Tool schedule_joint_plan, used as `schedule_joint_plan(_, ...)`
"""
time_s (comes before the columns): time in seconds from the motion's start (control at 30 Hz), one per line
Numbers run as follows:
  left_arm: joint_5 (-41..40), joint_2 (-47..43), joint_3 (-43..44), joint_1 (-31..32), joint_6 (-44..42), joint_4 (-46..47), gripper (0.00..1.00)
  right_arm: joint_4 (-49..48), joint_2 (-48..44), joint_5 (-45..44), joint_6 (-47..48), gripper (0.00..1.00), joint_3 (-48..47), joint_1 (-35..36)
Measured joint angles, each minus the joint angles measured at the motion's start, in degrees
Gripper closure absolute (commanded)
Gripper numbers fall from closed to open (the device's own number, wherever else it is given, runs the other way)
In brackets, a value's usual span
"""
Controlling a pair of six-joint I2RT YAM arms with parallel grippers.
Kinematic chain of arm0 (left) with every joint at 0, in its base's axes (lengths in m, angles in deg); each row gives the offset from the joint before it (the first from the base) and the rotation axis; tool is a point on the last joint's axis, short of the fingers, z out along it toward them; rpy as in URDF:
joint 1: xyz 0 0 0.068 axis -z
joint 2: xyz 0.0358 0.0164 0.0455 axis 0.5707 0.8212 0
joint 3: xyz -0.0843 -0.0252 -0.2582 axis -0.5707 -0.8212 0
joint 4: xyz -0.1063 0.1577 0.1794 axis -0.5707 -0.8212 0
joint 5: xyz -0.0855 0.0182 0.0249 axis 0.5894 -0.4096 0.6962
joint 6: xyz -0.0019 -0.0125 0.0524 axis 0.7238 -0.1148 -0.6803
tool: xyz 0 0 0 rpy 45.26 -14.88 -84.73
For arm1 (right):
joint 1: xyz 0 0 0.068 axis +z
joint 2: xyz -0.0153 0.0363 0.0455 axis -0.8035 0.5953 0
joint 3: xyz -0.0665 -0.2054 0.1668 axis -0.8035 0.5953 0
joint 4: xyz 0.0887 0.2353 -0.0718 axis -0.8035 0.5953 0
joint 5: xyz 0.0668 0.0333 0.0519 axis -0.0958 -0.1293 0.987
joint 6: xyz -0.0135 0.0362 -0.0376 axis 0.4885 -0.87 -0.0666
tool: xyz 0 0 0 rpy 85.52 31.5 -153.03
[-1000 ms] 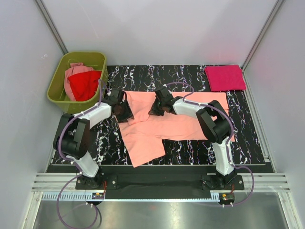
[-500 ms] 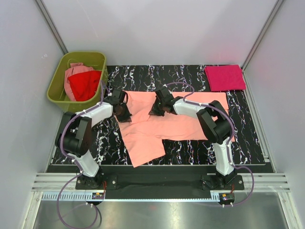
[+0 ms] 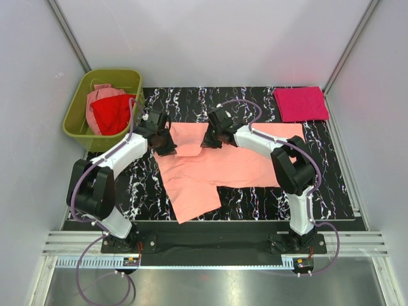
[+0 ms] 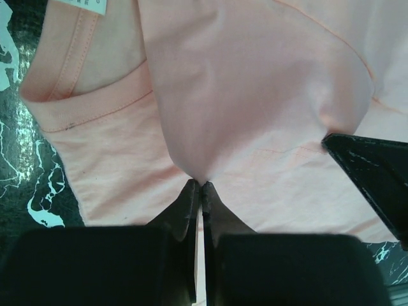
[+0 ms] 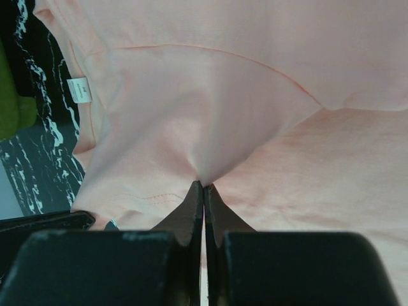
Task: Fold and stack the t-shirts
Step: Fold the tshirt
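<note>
Roughly a quarter done, going by the layout: one magenta-pink t-shirt (image 3: 300, 103) is sitting folded into a neat rectangle at the far right corner of the marbled black table (image 3: 255, 199), so the stack is starting with a single piece. The salmon-peach t-shirt (image 3: 210, 172) is lying mostly spread across the middle of the table, with one part trailing toward the near edge, and is only beginning its fold. The left gripper (image 4: 201, 186) is clamping shut on a pinch of its cloth near the collar, with the neck label (image 5: 80, 91) showing just beside. The right gripper (image 5: 203, 186) is pinching the same shirt, jaws closed tight on a raised peak of fabric. Both arms are working the far edge, where a small flap is held up between them. A red t-shirt (image 3: 115, 113) and a dusty pink t-shirt (image 3: 97, 97) are waiting bunched in the olive-green bin (image 3: 75, 113) at far left, unfolded. Remaining work: finishing this fold, stacking it on the magenta one, then doing the two bin shirts.
</note>
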Motion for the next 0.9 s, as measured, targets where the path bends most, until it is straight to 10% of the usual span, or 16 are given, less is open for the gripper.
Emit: schedule_joint_plan(0.9, -7.93, -1.27, -2.01, 8.70, 1.55, -4.42, 1.00, 11.39, -1.03, -0.92, 7.52, 1.00, -1.11, 0.04)
